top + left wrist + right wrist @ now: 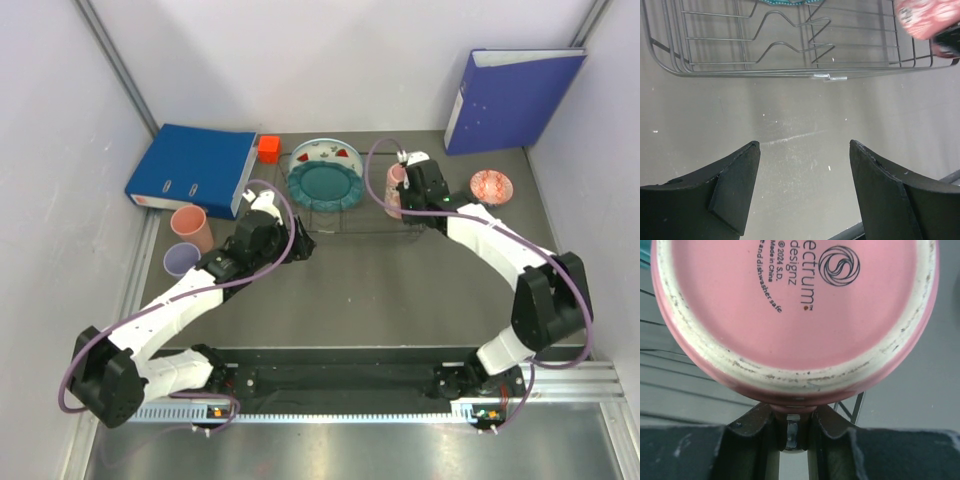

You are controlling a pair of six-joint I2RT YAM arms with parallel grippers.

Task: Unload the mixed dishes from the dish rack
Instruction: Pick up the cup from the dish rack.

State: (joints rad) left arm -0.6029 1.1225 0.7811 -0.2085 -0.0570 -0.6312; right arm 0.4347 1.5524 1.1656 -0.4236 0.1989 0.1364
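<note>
The dark wire dish rack (pixel 345 222) stands at the back middle of the table. In it, a teal scalloped plate (pixel 323 185) and a white plate with red watermelon marks (pixel 326 154) lean upright at its left end. My right gripper (pixel 402 196) is shut on a salmon-pink cup (pixel 394 188) at the rack's right end. The cup's base (pixel 795 305) fills the right wrist view, above the right gripper (pixel 792 415). My left gripper (pixel 298 243) is open by the rack's front left corner. In the left wrist view that gripper (pixel 805 146) holds nothing, over bare table before the rack (pixel 765 50).
Left of the rack a second salmon cup (pixel 190 228) and a lavender cup (pixel 181 260) stand on the table. A small pink patterned bowl (pixel 491 185) sits at the right. A blue binder (pixel 195 168) lies at back left beside a red cube (pixel 268 149). Another binder (pixel 510 100) leans at back right.
</note>
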